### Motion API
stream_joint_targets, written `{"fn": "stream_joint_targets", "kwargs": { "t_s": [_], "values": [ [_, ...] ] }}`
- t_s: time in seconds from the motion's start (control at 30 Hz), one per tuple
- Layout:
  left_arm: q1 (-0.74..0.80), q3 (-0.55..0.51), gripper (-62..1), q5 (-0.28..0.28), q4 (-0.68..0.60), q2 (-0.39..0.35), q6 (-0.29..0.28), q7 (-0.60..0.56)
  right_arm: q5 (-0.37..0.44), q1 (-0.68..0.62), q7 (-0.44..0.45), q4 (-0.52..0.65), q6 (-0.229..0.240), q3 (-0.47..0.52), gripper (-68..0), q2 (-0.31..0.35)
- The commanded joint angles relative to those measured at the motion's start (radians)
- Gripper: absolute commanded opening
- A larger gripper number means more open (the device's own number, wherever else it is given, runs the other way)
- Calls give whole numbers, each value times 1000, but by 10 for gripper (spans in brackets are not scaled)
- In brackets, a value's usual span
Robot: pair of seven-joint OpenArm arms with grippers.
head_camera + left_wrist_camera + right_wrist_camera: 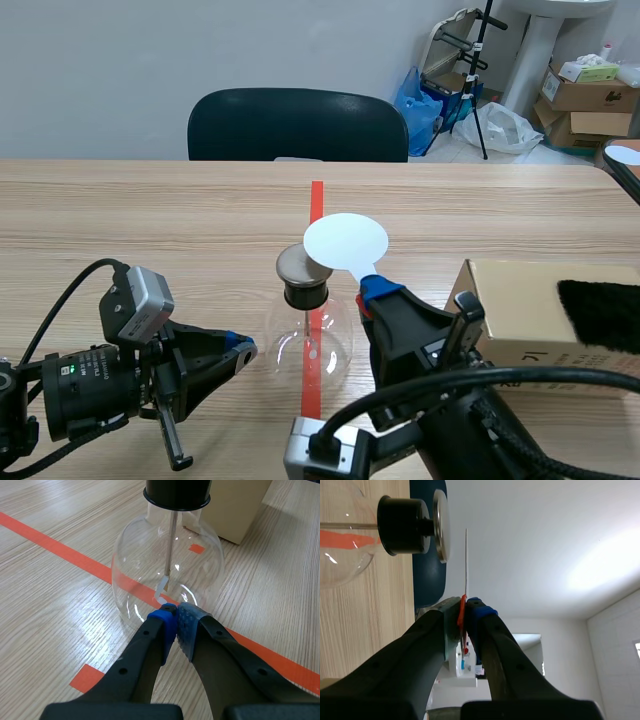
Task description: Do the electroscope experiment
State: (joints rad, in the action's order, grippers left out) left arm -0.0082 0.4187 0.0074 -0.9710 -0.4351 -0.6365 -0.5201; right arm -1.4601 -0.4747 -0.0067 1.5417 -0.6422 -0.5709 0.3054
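Scene view: we find the right gripper (373, 291) clamping the white disc (345, 241) just over the electroscope (305, 295) at mid-table; left gripper (243, 350) closed, empty, just short of its glass — we advise flat, gentle contact.

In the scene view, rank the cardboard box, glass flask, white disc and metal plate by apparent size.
1. cardboard box
2. glass flask
3. white disc, about as wide as the flask but shorter
4. metal plate
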Motion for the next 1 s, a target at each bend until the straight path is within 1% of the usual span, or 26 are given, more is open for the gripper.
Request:
{"fn": "stream_joint_targets", "kwargs": {
  "t_s": [0.0, 0.17, 0.4, 0.53, 0.97],
  "values": [
    [3, 0, -592, -14, -25, 3, -1, -10, -1, 12, 14, 17, -11, 9, -667, 7],
    [3, 0, -592, -14, -25, 3, -1, -10, -1, 12, 78, 17, -11, 9, -667, 7],
    [3, 0, -592, -14, -25, 3, -1, -10, -1, 12, 135, 17, -11, 9, -667, 7],
    [3, 0, -592, -14, -25, 3, -1, -10, -1, 12, 148, 17, -11, 9, -667, 7],
    [8, 0, -592, -14, -25, 3, -1, -11, -1, 12, 148, 17, -11, 9, -667, 7]
  ]
}}
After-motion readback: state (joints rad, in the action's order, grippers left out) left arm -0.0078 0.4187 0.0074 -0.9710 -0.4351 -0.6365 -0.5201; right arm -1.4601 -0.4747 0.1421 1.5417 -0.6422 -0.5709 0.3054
